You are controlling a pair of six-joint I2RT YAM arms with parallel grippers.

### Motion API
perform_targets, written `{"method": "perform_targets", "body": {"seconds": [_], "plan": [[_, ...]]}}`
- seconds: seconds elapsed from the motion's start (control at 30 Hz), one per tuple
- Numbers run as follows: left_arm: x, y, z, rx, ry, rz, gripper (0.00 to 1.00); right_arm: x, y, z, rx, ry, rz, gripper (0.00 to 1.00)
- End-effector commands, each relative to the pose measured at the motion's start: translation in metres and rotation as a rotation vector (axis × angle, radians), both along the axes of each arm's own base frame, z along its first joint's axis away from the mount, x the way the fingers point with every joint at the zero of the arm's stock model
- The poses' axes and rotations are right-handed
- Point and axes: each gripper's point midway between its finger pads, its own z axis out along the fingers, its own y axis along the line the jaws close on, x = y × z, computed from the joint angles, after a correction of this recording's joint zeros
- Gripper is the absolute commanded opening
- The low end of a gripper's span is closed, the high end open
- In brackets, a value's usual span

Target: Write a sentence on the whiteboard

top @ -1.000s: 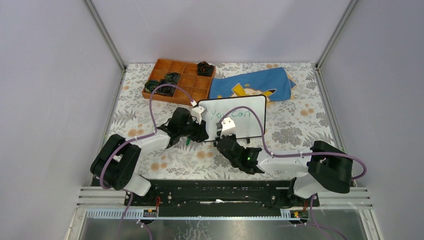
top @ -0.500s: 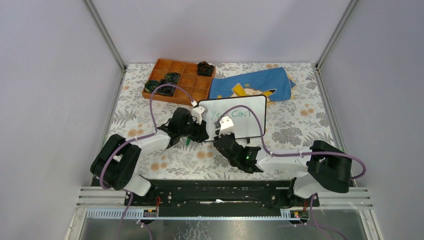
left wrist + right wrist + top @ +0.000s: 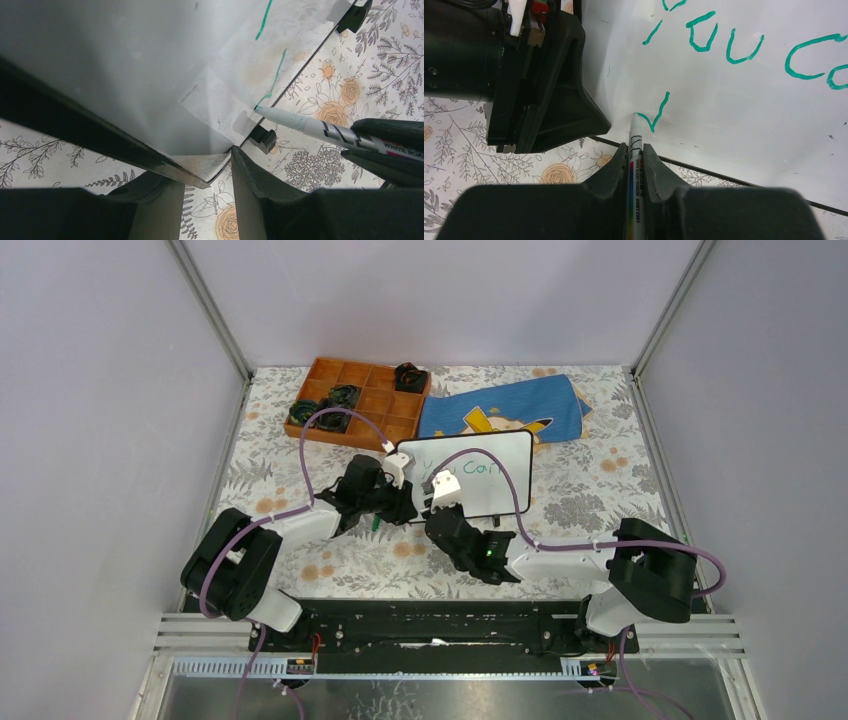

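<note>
Right end effector (image 3: 636, 159) has slid left, pinching the marker (image 3: 634, 137), tip on the whiteboard (image 3: 485, 498) low-left, under the sentence (image 3: 744, 59). Left end effector (image 3: 200, 167) clamps a whiteboard corner; it stands mid-surface (image 3: 590, 490). Keep pressure light, strokes short, left grip firm so nothing rocks.

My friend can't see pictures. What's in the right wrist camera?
The right gripper pinches a marker, its tip touching a whiteboard at the end of a green stroke, below green writing starting "You". The left gripper clamps the board's left edge.
</note>
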Motion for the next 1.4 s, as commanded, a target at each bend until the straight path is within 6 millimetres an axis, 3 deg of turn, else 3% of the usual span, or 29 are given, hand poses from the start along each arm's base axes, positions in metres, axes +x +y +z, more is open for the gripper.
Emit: {"method": "perform_targets", "body": {"seconds": [0.0,0.3,0.5,1.07,1.37], "plan": [[0.004,-0.007,0.014,-0.008,-0.057,-0.03,0.43,0.004,0.007,0.003,0.005,-0.001,-0.001,0.0],[0.004,-0.007,0.013,-0.006,-0.054,-0.03,0.43,-0.005,-0.006,-0.011,-0.006,0.035,-0.007,0.0],[0.003,-0.008,0.013,-0.005,-0.055,-0.03,0.43,-0.004,-0.016,-0.01,-0.02,0.026,-0.034,0.0],[0.002,-0.008,0.012,0.001,-0.055,-0.034,0.43,0.009,-0.027,0.019,-0.017,-0.05,-0.091,0.0],[0.003,-0.008,0.012,0.002,-0.058,-0.031,0.42,-0.01,-0.025,0.036,0.107,-0.072,0.05,0.0]]}}
